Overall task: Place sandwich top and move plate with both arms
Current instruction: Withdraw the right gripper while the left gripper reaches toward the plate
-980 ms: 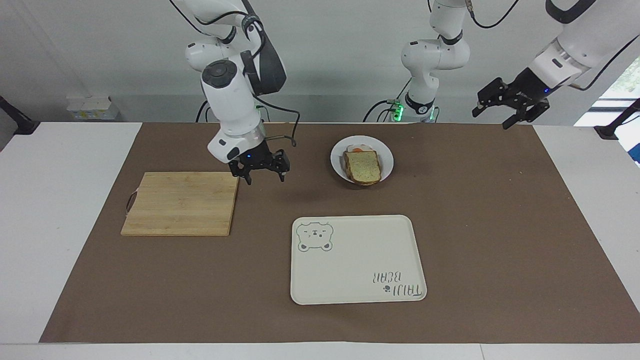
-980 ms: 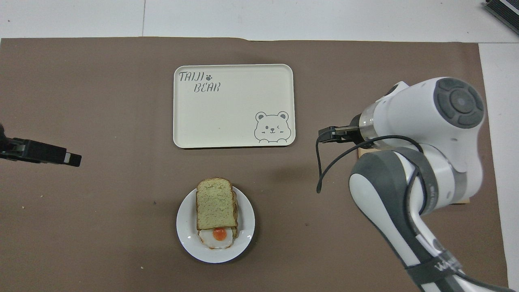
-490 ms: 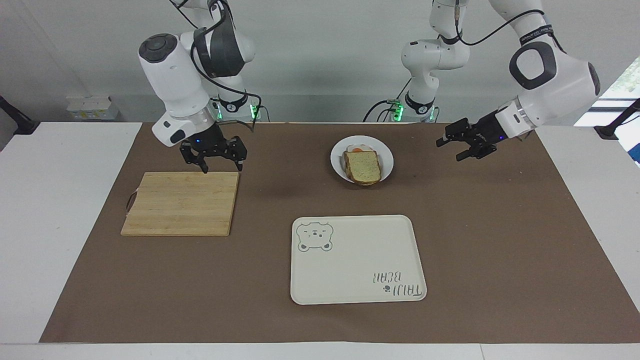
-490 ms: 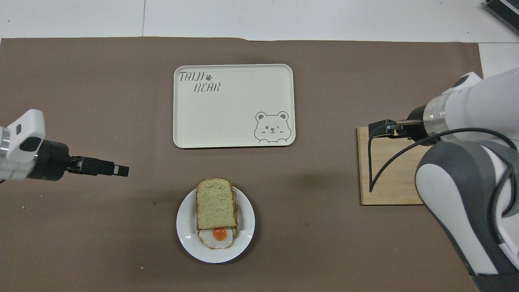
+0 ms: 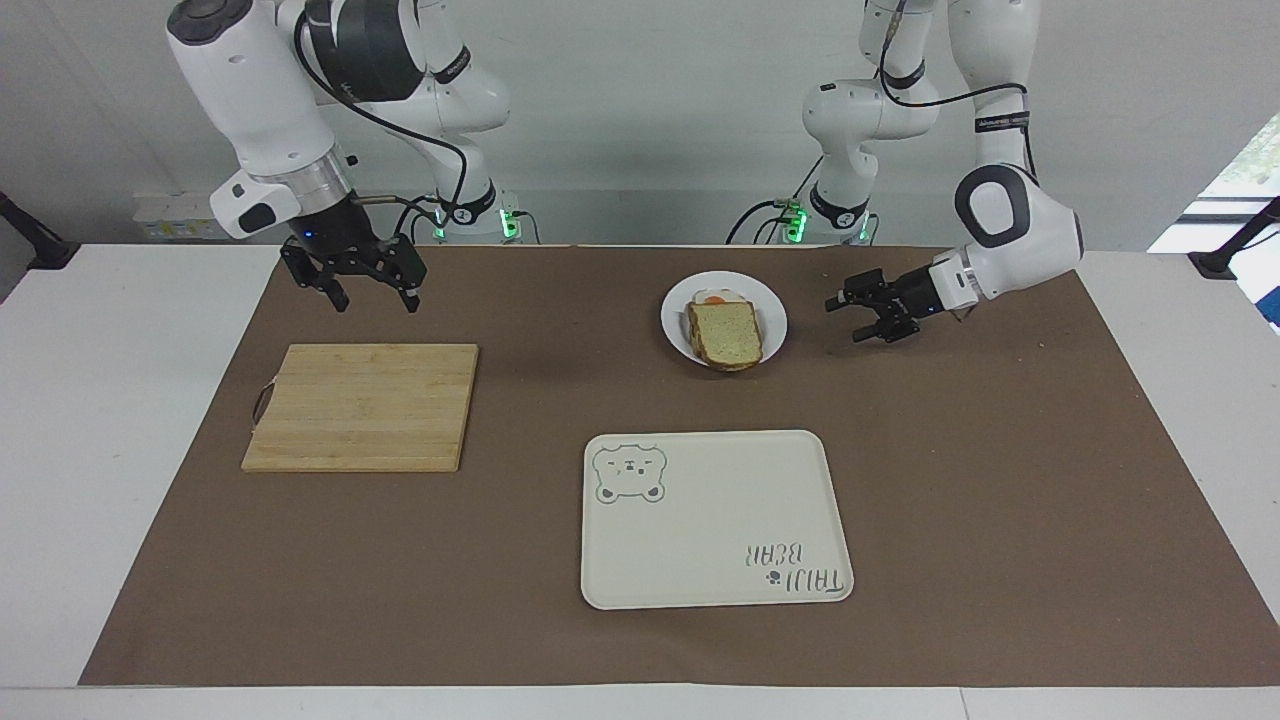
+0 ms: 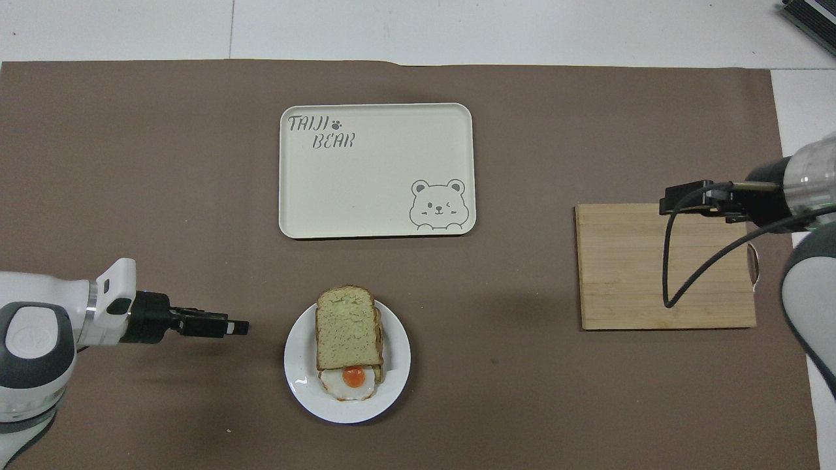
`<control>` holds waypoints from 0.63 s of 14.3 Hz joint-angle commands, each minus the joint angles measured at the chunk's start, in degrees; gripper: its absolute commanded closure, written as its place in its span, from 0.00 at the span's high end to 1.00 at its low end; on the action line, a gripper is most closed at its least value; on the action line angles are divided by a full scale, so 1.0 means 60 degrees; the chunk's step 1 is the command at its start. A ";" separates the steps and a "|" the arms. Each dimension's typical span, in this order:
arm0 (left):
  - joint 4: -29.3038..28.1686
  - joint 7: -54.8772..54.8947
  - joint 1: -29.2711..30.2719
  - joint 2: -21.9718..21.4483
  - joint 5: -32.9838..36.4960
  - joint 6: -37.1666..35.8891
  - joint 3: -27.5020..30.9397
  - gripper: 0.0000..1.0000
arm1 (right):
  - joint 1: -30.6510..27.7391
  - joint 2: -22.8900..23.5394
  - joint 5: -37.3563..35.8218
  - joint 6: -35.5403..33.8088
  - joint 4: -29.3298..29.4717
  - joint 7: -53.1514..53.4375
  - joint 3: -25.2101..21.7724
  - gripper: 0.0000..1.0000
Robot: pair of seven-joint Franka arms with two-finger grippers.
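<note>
resting on the egg in the plate (image 5: 771,318), the sandwich top (image 5: 726,333) lies flat; the left gripper (image 5: 858,320) hovers beside the plate, fingers spread, empty. the right gripper (image 5: 376,297) hangs spread near the cutting board (image 5: 362,406).

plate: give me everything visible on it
The plate is small, round, glossy white with a raised rim, sitting flat on the brown mat, nearer the robots than the bear tray. It carries a stacked sandwich: the speckled sandwich top lies on a lower slice, with a fried egg poking out at the robots' end. Nothing grips it; the left pincer hovers beside it, open and apart.
</note>
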 commanded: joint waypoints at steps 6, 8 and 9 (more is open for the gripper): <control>-0.1704 0.3638 -0.0053 0.0713 -0.3596 0.0495 -0.0046 0.87 | -0.0673 -0.0158 -0.0210 -0.1499 0.0937 -0.0130 -0.0056 1.00; -0.1879 0.3652 -0.0082 0.0597 -0.3918 0.0451 -0.0046 0.86 | -0.0687 -0.0144 -0.0414 -0.2200 0.1668 -0.0130 -0.0041 1.00; -0.1895 0.3652 -0.0111 0.0596 -0.4050 0.0451 -0.0061 0.84 | -0.0658 -0.0159 -0.0604 -0.2465 0.1976 -0.0130 -0.0027 1.00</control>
